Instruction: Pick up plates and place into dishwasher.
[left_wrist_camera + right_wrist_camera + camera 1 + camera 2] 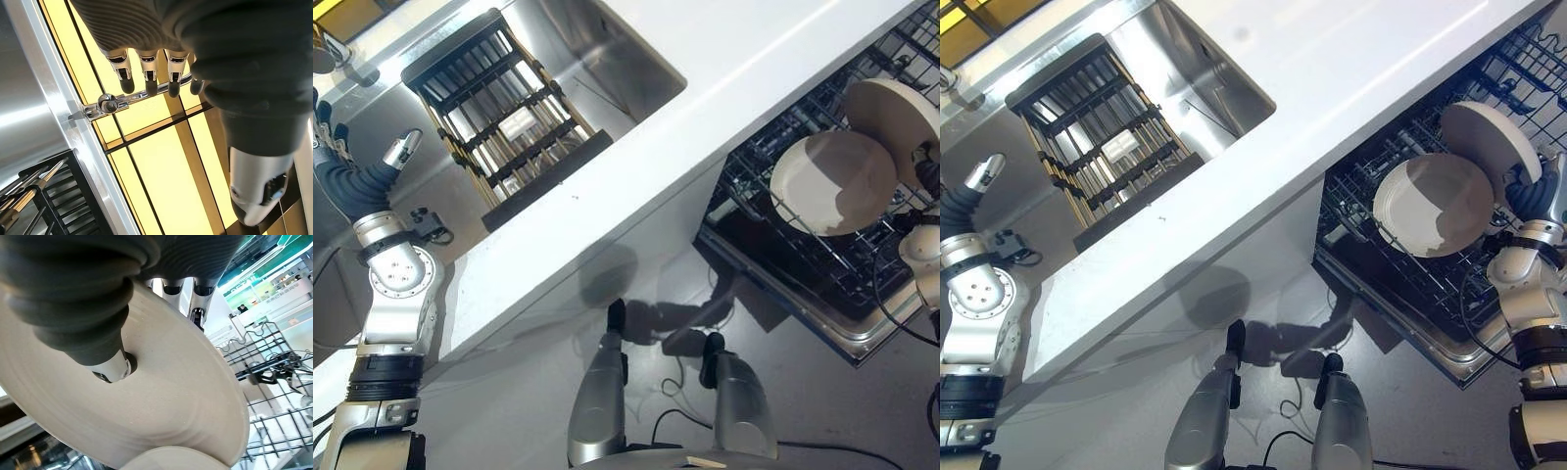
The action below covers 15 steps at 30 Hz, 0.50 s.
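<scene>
Right hand is clamped on a cream plate — thumb pressed on one face, fingers behind the other, as seen in the right wrist view. In the eye views that plate is held tilted over the open dishwasher rack, at the rack's far right side. A second cream plate already stands on edge in the rack, just beside the held one, overlapping it in view; can't tell if they touch. Left hand is up and well away from the dishwasher, near the sink faucet — fingers straight and relaxed, holding nothing. Left arm comes in at the far left, beside the white counter. A black dish drying rack spans the steel sink; no plates visible in it.
</scene>
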Available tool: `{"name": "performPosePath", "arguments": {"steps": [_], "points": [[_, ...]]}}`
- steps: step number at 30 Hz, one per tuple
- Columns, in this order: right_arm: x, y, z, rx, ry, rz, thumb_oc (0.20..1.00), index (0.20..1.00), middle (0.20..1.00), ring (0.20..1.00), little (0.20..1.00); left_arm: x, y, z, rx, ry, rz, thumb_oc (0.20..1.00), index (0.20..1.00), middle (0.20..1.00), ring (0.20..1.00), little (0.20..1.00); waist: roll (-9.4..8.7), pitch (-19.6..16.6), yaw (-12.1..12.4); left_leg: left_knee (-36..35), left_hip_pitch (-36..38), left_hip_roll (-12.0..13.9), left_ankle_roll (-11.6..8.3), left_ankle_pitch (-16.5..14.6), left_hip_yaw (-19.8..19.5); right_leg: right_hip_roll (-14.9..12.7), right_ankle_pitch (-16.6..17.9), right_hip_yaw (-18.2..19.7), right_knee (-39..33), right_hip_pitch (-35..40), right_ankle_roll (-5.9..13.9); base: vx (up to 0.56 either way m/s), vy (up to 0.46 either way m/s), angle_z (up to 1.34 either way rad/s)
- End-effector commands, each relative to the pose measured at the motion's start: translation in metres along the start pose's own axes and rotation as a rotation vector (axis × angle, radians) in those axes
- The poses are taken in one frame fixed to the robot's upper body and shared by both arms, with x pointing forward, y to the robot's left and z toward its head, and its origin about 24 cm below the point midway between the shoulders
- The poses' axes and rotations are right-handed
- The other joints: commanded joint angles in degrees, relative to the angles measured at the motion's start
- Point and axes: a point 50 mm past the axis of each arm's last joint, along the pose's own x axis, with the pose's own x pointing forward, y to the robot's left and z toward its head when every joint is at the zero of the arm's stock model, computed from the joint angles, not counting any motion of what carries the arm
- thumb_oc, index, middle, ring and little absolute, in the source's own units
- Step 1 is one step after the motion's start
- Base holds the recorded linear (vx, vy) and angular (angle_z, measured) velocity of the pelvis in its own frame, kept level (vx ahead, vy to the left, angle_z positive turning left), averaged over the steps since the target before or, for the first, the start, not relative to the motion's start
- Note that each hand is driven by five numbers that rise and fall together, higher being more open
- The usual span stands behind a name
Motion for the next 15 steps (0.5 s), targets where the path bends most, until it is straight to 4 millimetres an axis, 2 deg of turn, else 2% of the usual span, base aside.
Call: {"name": "performPosePath", "arguments": {"steps": [1, 15], "points": [[0.013, -0.003, 0.029, 0.141, -0.042, -0.091, 0.200, 0.200, 0.200, 0.200, 0.200, 0.009, 0.002, 0.004, 0.032, -0.071, 0.004, 1.000, 1.000, 1.000, 1.000, 1.000, -3.71, 0.0, -0.5, 6.5, -2.6, 2.8, 0.42, -5.8, -0.5, -2.3, 8.9, 6.2, -14.8, 2.2, 3.08, -0.07, -0.012, -0.01], [0.035, -0.004, 0.049, 0.124, -0.079, -0.091, 0.200, 0.200, 0.200, 0.200, 0.200, 0.017, -0.011, 0.012, -0.012, -0.102, 0.057, 1.000, 1.000, 1.000, 1.000, 1.000, 0.28, 5.4, -2.0, 7.8, -9.3, 1.3, 0.86, -4.4, 1.0, -2.8, 8.3, 8.1, -10.7, -6.6, 2.96, -0.08, 0.020, -0.04]]}}
